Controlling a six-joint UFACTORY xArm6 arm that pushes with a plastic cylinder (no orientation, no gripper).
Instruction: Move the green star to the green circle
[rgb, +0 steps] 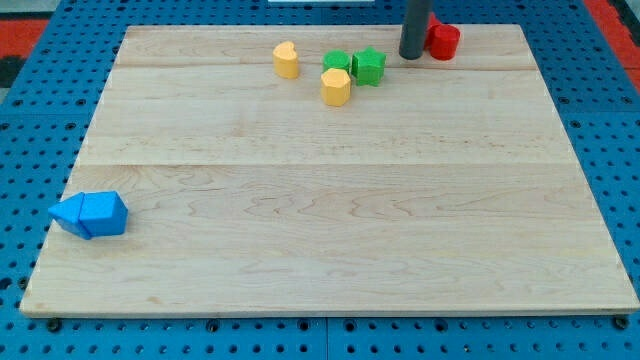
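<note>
The green star (369, 66) lies flat near the top of the frame, a little right of centre, its points dark-edged and its top face a bright green. The green circle (337, 63) sits just to its left, at about the same height in the frame, the two touching or all but touching; its lower edge is partly hidden.

- The green star (369, 66) lies near the board's (330, 230) top edge, just right of the green circle (337, 62).
- My tip (411, 56) stands right of the star, beside the red block (443, 41).
- A yellow block (336, 87) touches the circle's lower side; another yellow block (287, 60) lies further left.
- Two blue blocks (90, 214) sit together at the lower left edge.
</note>
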